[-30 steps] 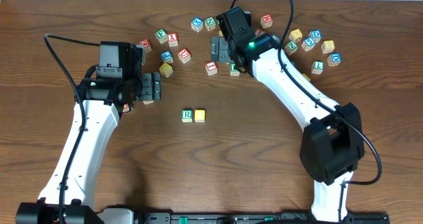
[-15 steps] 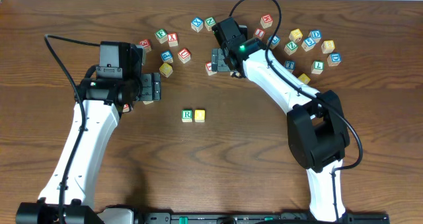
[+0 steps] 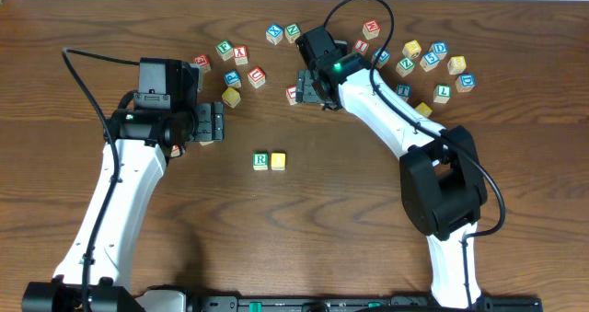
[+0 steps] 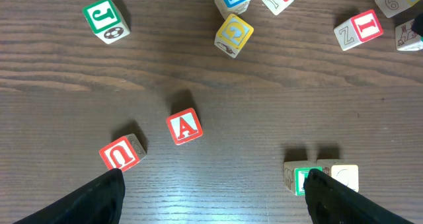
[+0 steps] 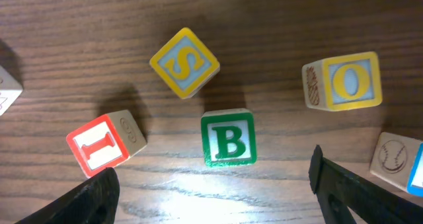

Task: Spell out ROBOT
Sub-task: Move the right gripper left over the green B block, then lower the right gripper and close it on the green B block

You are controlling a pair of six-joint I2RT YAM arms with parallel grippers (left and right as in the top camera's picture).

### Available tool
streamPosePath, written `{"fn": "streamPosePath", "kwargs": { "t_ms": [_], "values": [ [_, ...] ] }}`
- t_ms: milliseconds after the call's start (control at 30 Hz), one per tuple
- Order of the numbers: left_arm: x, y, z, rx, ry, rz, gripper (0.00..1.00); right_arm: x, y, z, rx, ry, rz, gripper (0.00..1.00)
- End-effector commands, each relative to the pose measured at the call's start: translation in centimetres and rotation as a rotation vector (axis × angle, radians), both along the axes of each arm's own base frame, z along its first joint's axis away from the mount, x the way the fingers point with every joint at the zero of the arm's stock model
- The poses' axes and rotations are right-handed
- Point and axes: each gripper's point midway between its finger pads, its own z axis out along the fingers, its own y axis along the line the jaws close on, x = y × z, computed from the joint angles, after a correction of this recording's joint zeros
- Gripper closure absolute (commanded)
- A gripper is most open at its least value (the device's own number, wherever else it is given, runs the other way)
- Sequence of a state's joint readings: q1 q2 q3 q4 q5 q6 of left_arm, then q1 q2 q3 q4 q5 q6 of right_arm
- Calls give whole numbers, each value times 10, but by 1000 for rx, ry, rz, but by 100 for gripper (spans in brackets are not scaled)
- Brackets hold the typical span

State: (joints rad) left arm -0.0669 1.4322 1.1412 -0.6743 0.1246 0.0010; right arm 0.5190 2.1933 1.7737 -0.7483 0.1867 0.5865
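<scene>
B cube sits lower centre of the right wrist view, green face up, with bare wood on both sides. S cube has a corner near its top edge (tightest spot). Red I cube at left and O cube at upper right both stand apart. Right gripper straddles B, fingers spread wide, gripping nothing. In the overhead view we see R cube just beside yellow cube at centre, with open table around them. Left gripper hovers left of centre, spread wide, empty.

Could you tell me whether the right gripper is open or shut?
Open: the right gripper has its fingertips wide apart, the green B block untouched between them.
</scene>
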Motion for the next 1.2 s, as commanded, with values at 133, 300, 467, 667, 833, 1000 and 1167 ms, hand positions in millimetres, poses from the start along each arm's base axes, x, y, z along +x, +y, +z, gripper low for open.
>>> {"fn": "streamPosePath", "kwargs": {
  "t_ms": [133, 300, 467, 667, 833, 1000, 1167],
  "values": [
    [4, 4, 12, 14, -32, 3, 15, 4, 0, 3, 38, 6, -19, 13],
    [3, 4, 11, 15, -27, 3, 15, 9, -5, 5, 8, -21, -35, 14],
    [3, 4, 11, 15, -27, 3, 14, 12, -5, 3, 2, -30, -30, 17],
    [2, 4, 10, 15, -24, 3, 14, 15, -6, -11, -44, -43, -36, 20],
    [2, 4, 10, 16, -20, 3, 15, 12, -2, -25, -54, -20, -26, 20],
    [2, 4, 10, 16, -20, 3, 15, 9, -2, -34, -58, 2, -26, 23],
    [1, 4, 10, 16, -19, 3, 15, 8, 0, -34, -44, 9, -21, 27]
  ]
}}
